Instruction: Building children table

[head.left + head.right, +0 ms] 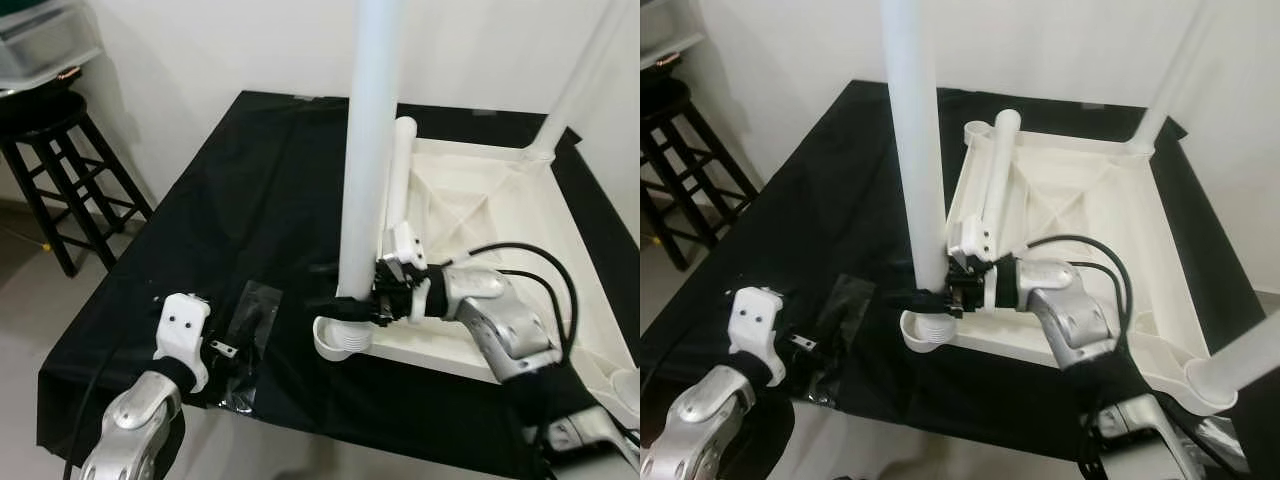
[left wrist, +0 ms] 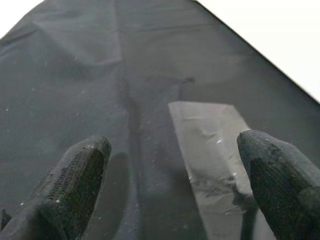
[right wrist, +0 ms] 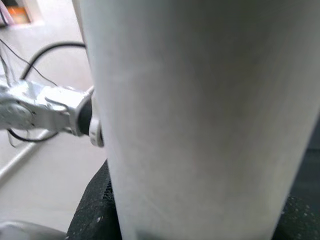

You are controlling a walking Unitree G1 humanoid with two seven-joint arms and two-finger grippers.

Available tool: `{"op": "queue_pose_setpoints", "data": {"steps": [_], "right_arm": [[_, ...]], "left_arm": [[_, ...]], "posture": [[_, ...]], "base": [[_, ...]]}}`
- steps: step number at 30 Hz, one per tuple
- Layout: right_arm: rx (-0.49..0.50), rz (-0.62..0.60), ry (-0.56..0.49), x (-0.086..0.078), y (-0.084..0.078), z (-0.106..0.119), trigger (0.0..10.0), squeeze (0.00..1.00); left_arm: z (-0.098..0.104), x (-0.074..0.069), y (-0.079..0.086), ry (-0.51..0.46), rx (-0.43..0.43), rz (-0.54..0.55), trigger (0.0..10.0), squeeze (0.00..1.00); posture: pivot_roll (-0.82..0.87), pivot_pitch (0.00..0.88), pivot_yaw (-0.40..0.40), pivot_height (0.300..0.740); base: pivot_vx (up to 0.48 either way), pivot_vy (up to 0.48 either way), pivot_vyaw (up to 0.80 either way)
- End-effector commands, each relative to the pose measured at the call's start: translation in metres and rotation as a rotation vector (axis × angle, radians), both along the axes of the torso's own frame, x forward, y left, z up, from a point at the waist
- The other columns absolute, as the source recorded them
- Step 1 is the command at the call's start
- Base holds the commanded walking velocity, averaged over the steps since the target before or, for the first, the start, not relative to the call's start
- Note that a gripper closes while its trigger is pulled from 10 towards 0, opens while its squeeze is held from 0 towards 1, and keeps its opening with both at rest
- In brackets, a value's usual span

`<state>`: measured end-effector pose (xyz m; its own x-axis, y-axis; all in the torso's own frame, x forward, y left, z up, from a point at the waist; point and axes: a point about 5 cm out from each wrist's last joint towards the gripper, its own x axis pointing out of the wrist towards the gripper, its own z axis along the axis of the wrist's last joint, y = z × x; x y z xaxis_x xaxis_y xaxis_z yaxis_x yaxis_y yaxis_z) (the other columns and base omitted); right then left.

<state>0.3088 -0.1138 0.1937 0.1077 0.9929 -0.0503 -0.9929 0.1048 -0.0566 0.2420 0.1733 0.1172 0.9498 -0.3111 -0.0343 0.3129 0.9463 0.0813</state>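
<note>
Right tool (image 1: 352,300): clamped round the foot of the upright leg (image 1: 368,160), just above the socket.
Upright leg: stands near vertical in the near-left corner socket (image 1: 340,340) of the upturned tabletop (image 1: 470,210), which lies on the black-draped worktop (image 1: 230,200).
Key relation: leg's long axis runs straight up from the socket, so I'd judge any seating push or twist goes along that line.
Spare leg (image 1: 400,170): lying flat on the tabletop, just behind the right tool.
Left tool (image 2: 175,185): fingers spread, holding nothing, over a clear plastic bag (image 1: 245,330); well apart from the leg.
</note>
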Motion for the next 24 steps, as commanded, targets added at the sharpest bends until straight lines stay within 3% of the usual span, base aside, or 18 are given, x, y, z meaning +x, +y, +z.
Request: {"op": "queue_pose_setpoints", "data": {"steps": [1, 5, 11, 24], "right_arm": [[0.053, 0.006, 0.001, 0.002, -0.003, 0.012, 10.0, 0.00], [0.078, 0.051, -0.002, 0.003, -0.002, 0.024, 10.0, 0.00], [-0.034, 0.145, 0.033, 0.003, -0.005, 0.009, 10.0, 0.00], [-0.040, 0.235, 0.045, 0.014, 0.007, 0.008, 10.0, 0.00]], "left_arm": [[-0.002, -0.005, 0.002, 0.017, 0.013, 0.009, 10.0, 0.00], [-0.003, -0.011, 0.006, 0.025, 0.015, 0.021, 10.0, 0.00], [-0.001, -0.021, 0.010, 0.032, 0.020, 0.023, 10.0, 0.00], [0.016, -0.033, 0.010, -0.001, 0.040, 0.018, 10.0, 0.00]], "posture": [[0.06, 0.180, -0.028, 0.740], [0.06, 0.202, -0.037, 0.740], [0.08, 0.239, -0.046, 0.740], [0.15, 0.271, -0.063, 0.740]], "base": [[0.000, 0.000, 0.00], [0.000, 0.000, 0.00], [0.000, 0.000, 0.00], [0.000, 0.000, 0.00]]}}
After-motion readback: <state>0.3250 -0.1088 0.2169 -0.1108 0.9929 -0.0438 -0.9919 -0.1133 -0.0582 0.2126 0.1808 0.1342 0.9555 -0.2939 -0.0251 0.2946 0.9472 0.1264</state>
